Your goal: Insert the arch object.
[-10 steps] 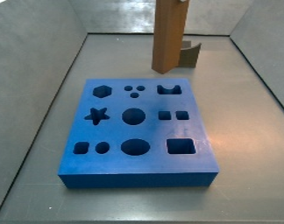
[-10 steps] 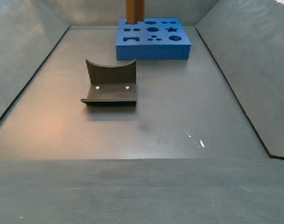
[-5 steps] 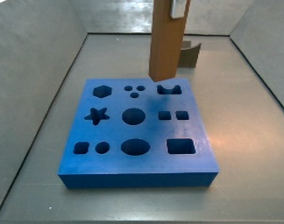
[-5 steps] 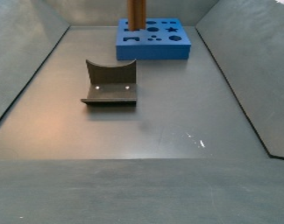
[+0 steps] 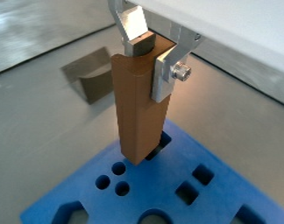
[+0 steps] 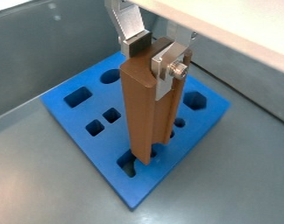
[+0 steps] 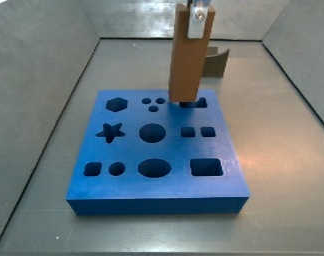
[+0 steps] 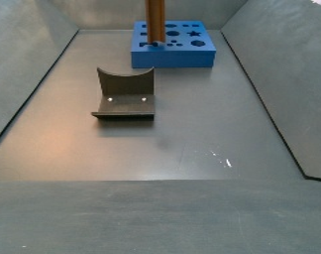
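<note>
The arch object (image 7: 189, 62) is a tall, slim brown bar, held upright. My gripper (image 5: 152, 48) is shut on its top end, silver fingers (image 6: 168, 68) on either side. In both wrist views its lower end (image 6: 145, 156) stands at the arch-shaped hole in the blue block (image 7: 125, 185), at the block's far corner in one and its near corner in the other. In a side view (image 8: 156, 22) the bar rises from the block's near left corner. Whether its tip has gone into the hole I cannot tell.
The blue block (image 8: 203, 58) has several shaped holes: star, hexagon, circles, squares. A dark grey fixture with a curved cut-out (image 8: 125, 94) stands mid-floor; it shows behind the bar (image 7: 217, 60) and in a wrist view (image 5: 90, 73). Grey walls enclose the floor.
The gripper has lowered the bar straight down over the arch-shaped hole.
</note>
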Controlling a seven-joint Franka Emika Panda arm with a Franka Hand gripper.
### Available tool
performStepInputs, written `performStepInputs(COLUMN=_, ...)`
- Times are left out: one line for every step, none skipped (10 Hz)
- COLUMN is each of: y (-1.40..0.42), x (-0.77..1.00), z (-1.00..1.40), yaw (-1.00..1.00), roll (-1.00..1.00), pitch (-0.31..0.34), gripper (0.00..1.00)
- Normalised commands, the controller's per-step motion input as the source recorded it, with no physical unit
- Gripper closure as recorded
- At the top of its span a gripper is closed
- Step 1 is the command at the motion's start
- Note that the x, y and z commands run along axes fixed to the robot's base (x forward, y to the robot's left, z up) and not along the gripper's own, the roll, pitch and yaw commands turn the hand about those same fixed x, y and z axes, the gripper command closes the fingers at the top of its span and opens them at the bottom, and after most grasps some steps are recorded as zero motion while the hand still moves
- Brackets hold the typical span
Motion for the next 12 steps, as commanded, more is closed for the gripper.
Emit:
performStepInputs(y=-0.13, x=0.15, z=-0.13, yaw=-0.23, roll=0.03, pitch=0.03, gripper=1.0)
performStepInputs(y=-0.08, x=0.12, z=-0.11, yaw=-0.03, roll=0.04, pitch=0.033, gripper=1.0)
performStepInputs(y=0.0, x=0.12, z=-0.18, yaw=0.0, roll=0.02, pitch=0.006, gripper=1.0)
performStepInputs(y=-0.03, x=0.29, z=-0.31, yaw=0.0, roll=0.0, pitch=0.0, gripper=1.0)
performStepInputs(y=0.0, x=0.44, z=-0.38, yaw=0.0, roll=0.02, pitch=0.027, gripper=1.0)
performStepInputs(y=0.0, x=0.55, z=-0.4, yaw=0.0, roll=0.05, pitch=0.057, gripper=1.0)
performStepInputs(y=0.0, x=0.61, z=-0.42, yaw=0.0, roll=0.07, pitch=0.077, gripper=1.0)
performStepInputs(y=0.0, x=0.48, z=-0.45, yaw=-0.08, roll=0.12, pitch=0.066, gripper=1.0)
performStepInputs(y=0.0, x=0.37, z=-0.48, yaw=-0.24, roll=0.11, pitch=0.049, gripper=1.0)
performStepInputs(y=0.0, x=0.3, z=-0.49, yaw=-0.27, roll=0.1, pitch=0.027, gripper=1.0)
performStepInputs(y=0.0, x=0.28, z=-0.48, yaw=-0.28, roll=0.09, pitch=0.021, gripper=1.0)
performStepInputs(y=0.0, x=0.17, z=-0.41, yaw=-0.22, roll=0.05, pitch=0.0, gripper=1.0)
